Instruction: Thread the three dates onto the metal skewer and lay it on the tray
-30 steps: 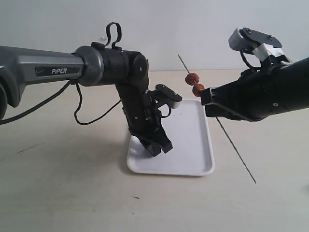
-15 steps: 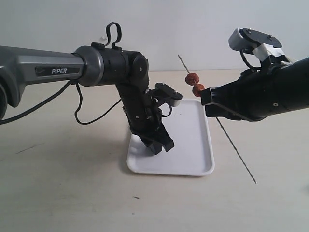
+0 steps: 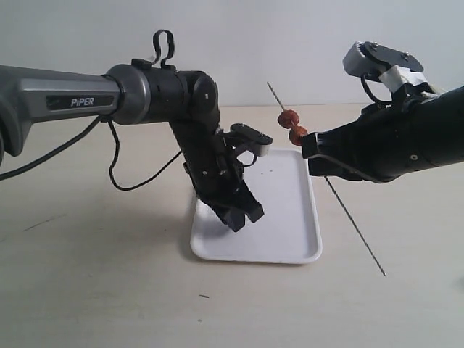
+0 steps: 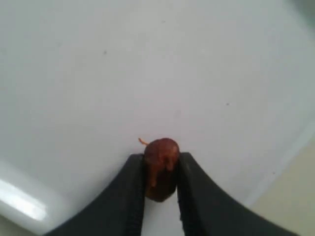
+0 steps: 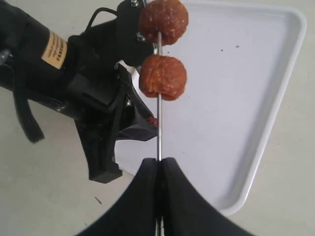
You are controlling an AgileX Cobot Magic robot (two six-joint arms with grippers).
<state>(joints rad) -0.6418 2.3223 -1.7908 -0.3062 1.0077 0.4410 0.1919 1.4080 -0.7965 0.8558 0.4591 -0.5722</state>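
Third date [image 4: 160, 172]: pinched between the two black fingers of the left tool [image 4: 161, 161], both pads against its sides, a short stem poking out beyond the tips. Cannot tell whether it touches the surface beneath.

Against a second ago: the left tool's jaws have narrowed onto this date. Its tips sit slightly nearer the right tool, and the arm behind them has leaned back a little. The right tool, skewer and tray are unchanged.

Tray [image 3: 290, 243]: white, low rim, a few dark specks. Its floor lies directly under the left tool's tips and the date.

Skewer [image 5: 158, 132]: clamped in the closed right tool [image 5: 158, 164]. Two dates [image 5: 163, 77] are threaded just beyond its fingertips, one behind the other with a small gap. The rod is tilted, and behind the tool its long end slopes down to the table [image 3: 109, 290] beside the tray.
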